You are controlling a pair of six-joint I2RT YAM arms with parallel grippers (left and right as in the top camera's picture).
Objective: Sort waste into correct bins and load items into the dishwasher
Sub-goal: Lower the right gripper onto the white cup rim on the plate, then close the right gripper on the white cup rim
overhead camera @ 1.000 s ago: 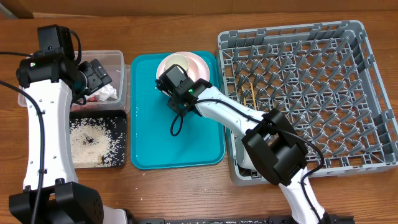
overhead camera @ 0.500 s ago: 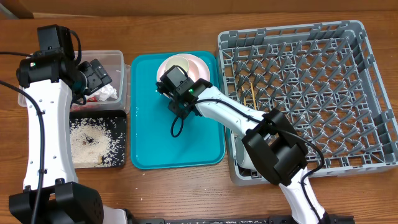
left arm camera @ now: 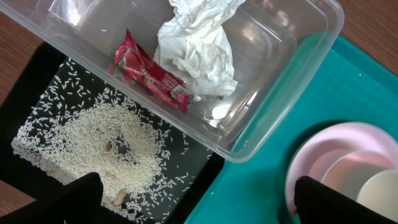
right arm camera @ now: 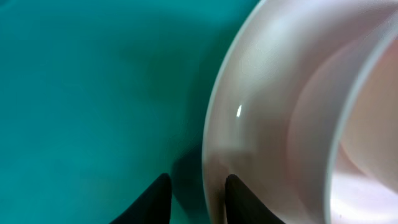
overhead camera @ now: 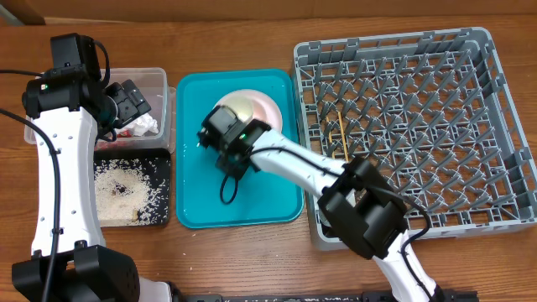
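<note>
We're seeing the right gripper [right arm camera: 196,200] sitting at the rim of the pink plate [right arm camera: 261,124]. Its jaws are parted and straddling the edge, apparently not clamping yet, though the view's tight. The plate's lying on the teal tray [overhead camera: 193,197], mid-desk toward the far edge, and it's carrying a whitish bowl [overhead camera: 242,105]. The left gripper [left arm camera: 205,202] is hovering over the clear tub [left arm camera: 280,74], jaws wide, holding nothing.

Risks we're flagging:
- The glossy, thin, curved rim slipping out of the pinch.
- The smooth tray letting the plate skid.
- Any tilt sliding the bowl off.
</note>
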